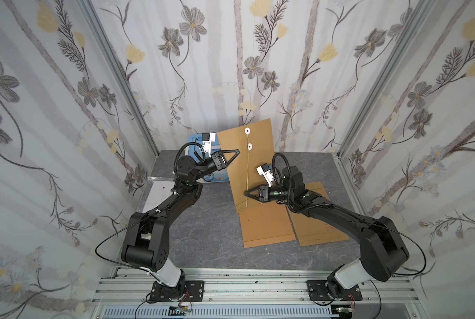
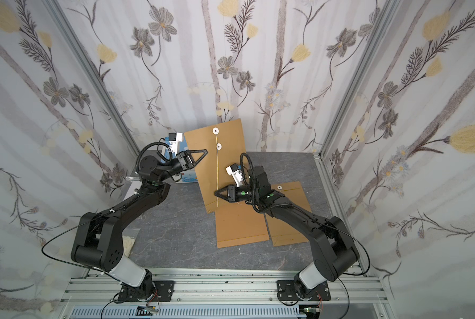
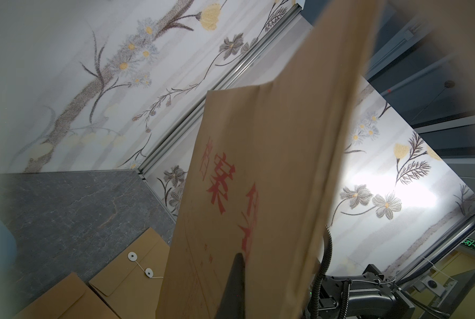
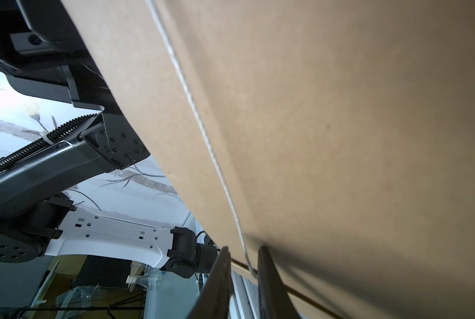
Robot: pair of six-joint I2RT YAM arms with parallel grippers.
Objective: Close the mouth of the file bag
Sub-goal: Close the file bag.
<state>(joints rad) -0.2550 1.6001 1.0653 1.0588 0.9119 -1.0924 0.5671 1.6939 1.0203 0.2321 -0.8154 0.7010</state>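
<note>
The brown file bag [image 1: 261, 165] [image 2: 228, 171] stands lifted and tilted over the table, its flap side with two white discs [image 1: 248, 130] [image 1: 249, 146] facing up. My left gripper [image 1: 238, 151] [image 2: 206, 150] is shut on the bag's left edge; in the left wrist view one finger [image 3: 237, 276] lies against the printed face [image 3: 258, 165]. A thin string [image 1: 248, 171] [image 2: 217, 176] [image 4: 203, 129] hangs straight down from the upper disc. My right gripper [image 1: 246, 194] [image 2: 215, 194] [image 4: 243, 248] stands at the string's lower end, jaws slightly apart, the string running between them.
Two more brown file bags [image 1: 266, 226] [image 1: 316, 221] lie flat on the grey table under and right of the lifted one. A blue box [image 1: 217, 176] stands behind the left gripper. A white sheet [image 1: 158, 196] lies at the table's left edge.
</note>
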